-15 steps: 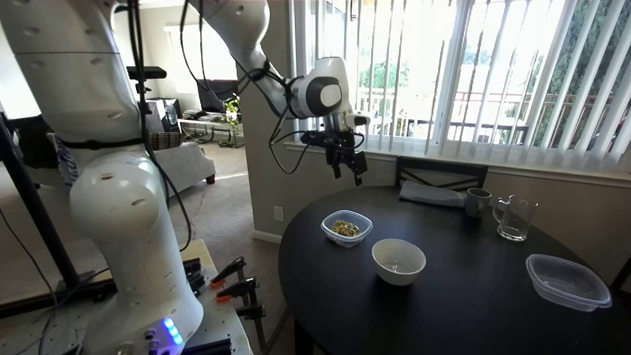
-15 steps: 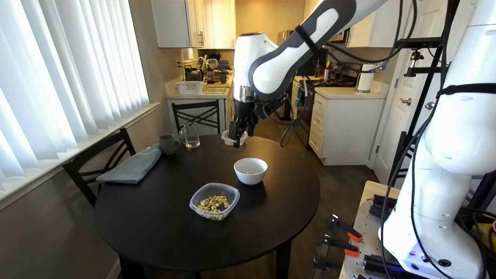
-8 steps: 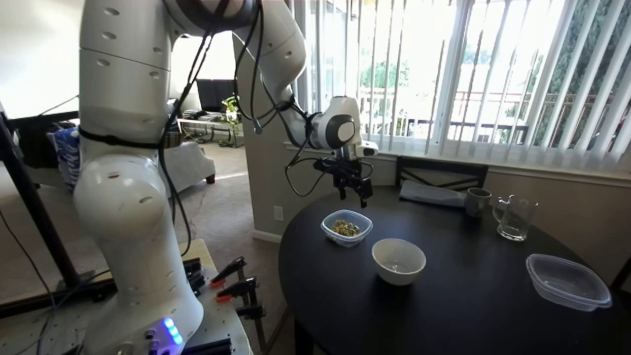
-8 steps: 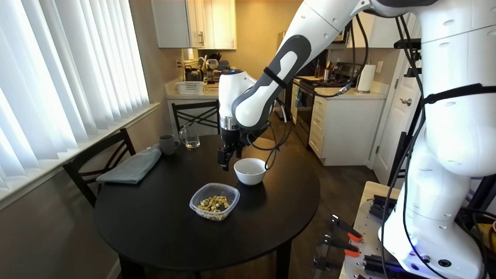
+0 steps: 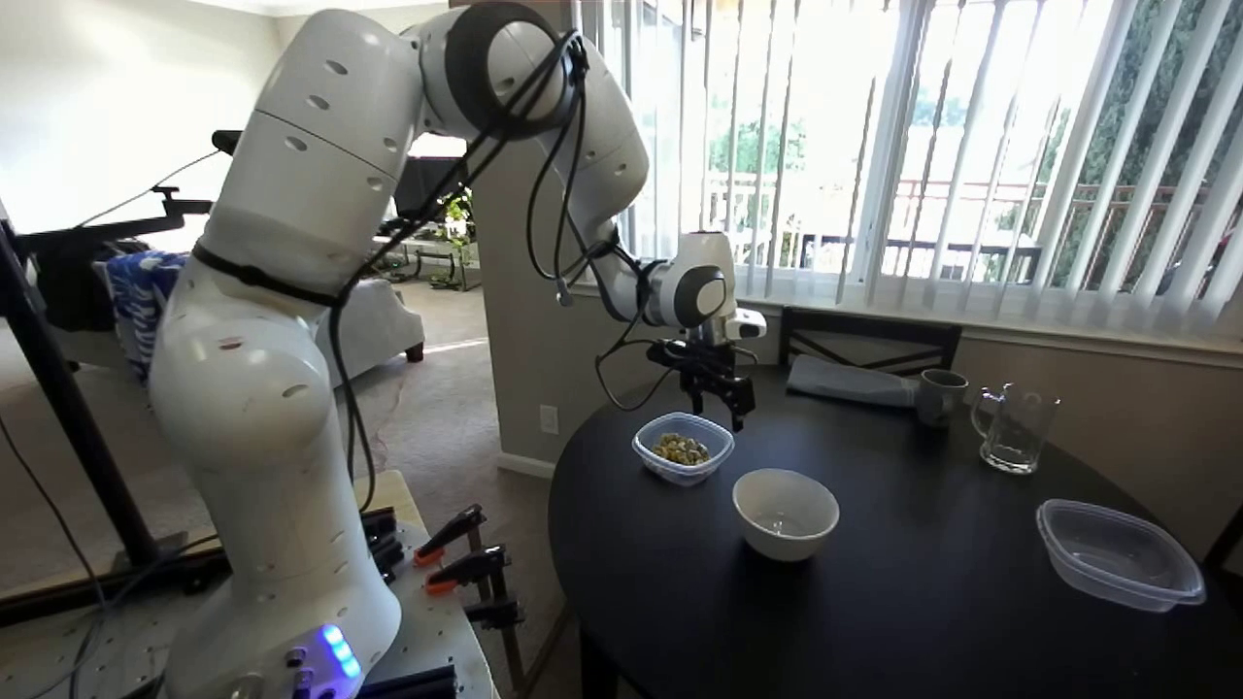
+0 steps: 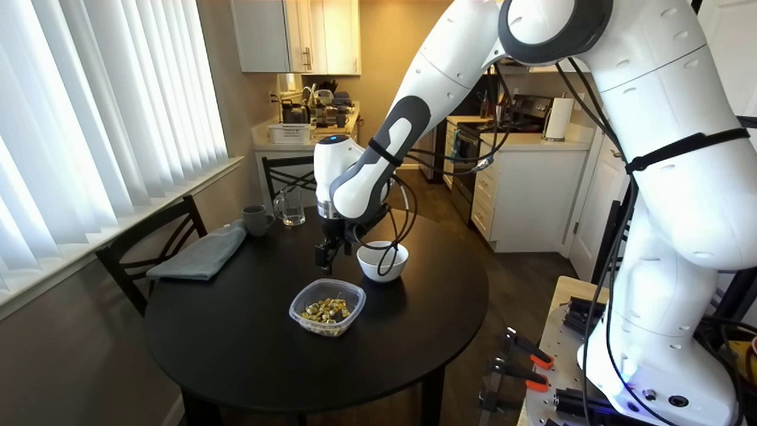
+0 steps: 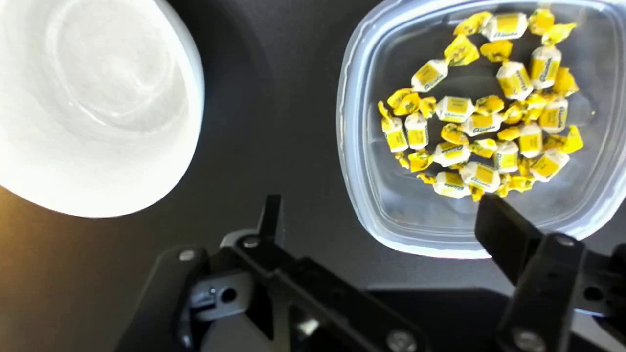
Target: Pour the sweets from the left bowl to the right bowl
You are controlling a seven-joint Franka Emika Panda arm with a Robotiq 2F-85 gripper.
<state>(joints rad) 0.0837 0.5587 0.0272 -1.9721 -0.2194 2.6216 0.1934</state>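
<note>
Grasp apparently being prepared, pour waiting

The dark round table (image 6: pixel 236 331) is being overhung by the robot arm (image 5: pixel 311 155), and the reach for a grasp is being taken as the step in hand. On the table the right bowl (image 5: pixel 786 515), opaque white, is standing upright, with nothing being seen inside it. Near it the left bowl (image 7: pixel 430 220), translucent, is resting upright. The gripper (image 7: pixel 381 215) is hanging above the table beside the left bowl's rim, and nothing is being held. Its fingers (image 7: pixel 506 239) are standing wide apart: in the wrist view one is being seen across the left bowl's rim, apparently above it, the other against the table between the bowls. For the next move, one bowl wall is likely needing to be straddled from above, then pinched. The sweets (image 7: pixel 481 124), yellow-wrapped, are lying loose in the left bowl, so a level lift is likely being called for until the right bowl is underneath
</note>
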